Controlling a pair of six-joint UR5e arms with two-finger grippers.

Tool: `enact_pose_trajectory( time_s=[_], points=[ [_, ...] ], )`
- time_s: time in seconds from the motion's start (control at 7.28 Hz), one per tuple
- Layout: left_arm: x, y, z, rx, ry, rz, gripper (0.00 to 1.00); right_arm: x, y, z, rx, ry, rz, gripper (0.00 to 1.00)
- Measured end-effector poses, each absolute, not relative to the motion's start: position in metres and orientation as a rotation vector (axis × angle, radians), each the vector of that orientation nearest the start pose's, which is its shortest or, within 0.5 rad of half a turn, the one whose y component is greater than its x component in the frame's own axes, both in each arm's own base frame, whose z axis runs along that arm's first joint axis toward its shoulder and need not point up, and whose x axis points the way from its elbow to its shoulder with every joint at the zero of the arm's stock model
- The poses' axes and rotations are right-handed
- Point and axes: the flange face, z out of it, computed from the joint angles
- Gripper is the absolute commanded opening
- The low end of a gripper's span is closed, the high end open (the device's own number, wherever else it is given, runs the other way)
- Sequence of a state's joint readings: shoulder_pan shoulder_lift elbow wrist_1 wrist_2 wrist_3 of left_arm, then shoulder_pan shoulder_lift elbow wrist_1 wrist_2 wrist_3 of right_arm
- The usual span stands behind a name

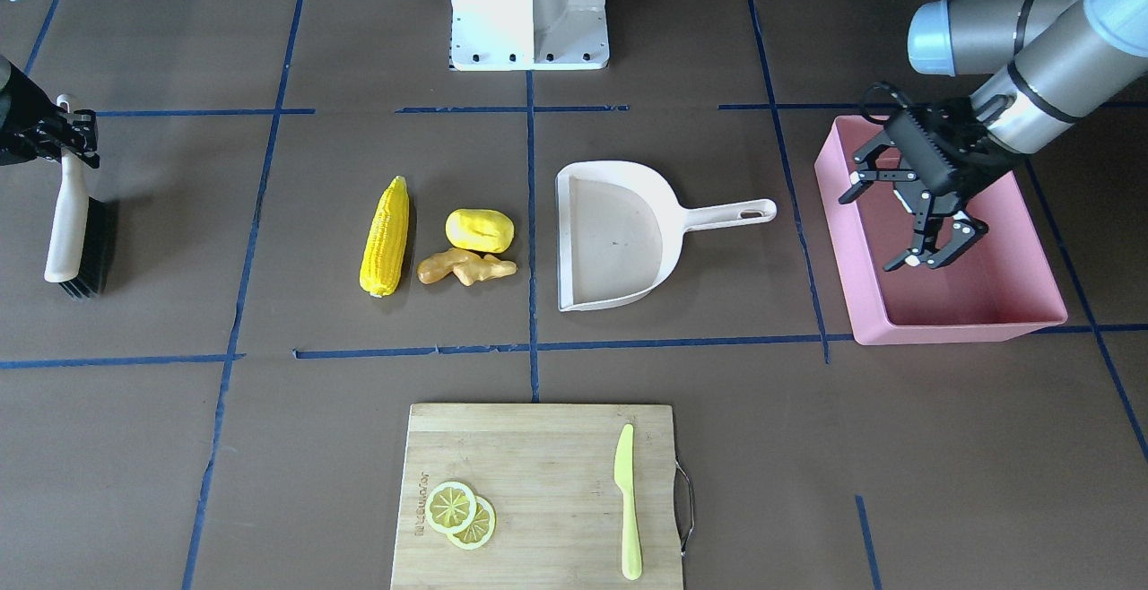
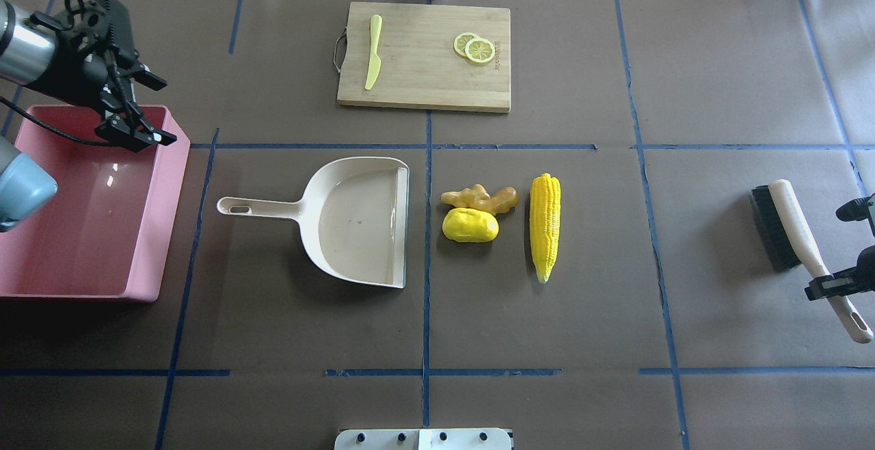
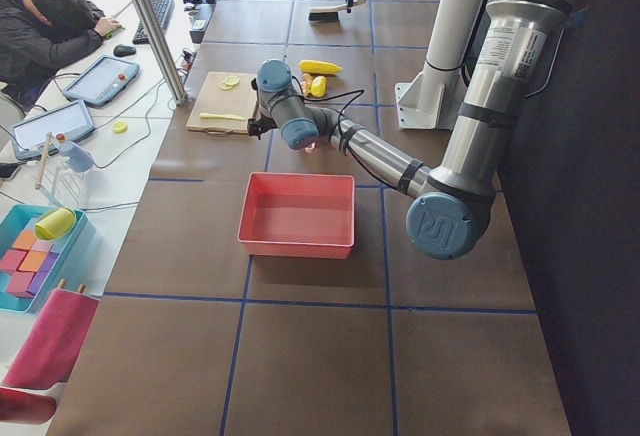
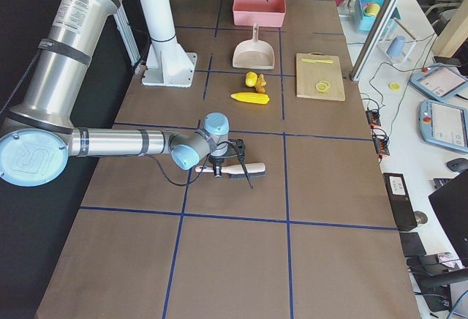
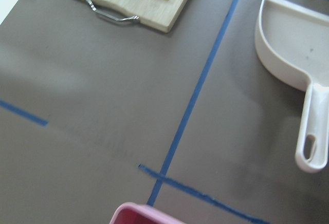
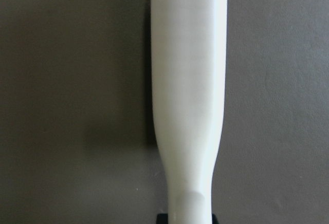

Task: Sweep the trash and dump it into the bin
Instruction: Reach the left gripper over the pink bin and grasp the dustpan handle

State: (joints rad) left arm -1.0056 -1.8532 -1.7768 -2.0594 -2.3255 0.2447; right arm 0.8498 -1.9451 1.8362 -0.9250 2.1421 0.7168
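Trash (image 2: 470,224) lies on brown taped table (image 2: 273,327); left fingers (image 1: 951,242) spread empty, right fingers (image 2: 830,287) clasp brush (image 2: 795,224).

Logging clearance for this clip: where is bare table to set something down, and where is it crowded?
Free: the wide stretch between corn cob and brush, and the strip between dustpan and robot base. Crowded: ginger, potato and corn cob cluster beside the dustpan's mouth.

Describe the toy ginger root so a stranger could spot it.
Find the cream-white plastic dustpan in the middle. Off its open mouth, the knobbly tan-orange ginger root sits against the rounded yellow potato-like lump, on the side toward the wooden cutting board. Unlike that lump and the long yellow corn cob, it is branched and tan.
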Motion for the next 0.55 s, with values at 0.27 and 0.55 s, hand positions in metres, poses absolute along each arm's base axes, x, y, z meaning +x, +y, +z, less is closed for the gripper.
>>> enact_pose_trajectory(
  time_s=[0.27, 0.55],
  points=[
    [0.304, -0.500, 0.322, 0.863, 0.919, 1.173, 1.00, -0.180, -0.325, 0.621, 0.026, -0.765, -0.157, 0.00],
    [0.347, -0.474, 0.310, 0.859, 0.962, 1.257, 1.00, -0.180, -0.325, 0.621, 0.026, -0.765, -0.157, 0.00]
  ],
)
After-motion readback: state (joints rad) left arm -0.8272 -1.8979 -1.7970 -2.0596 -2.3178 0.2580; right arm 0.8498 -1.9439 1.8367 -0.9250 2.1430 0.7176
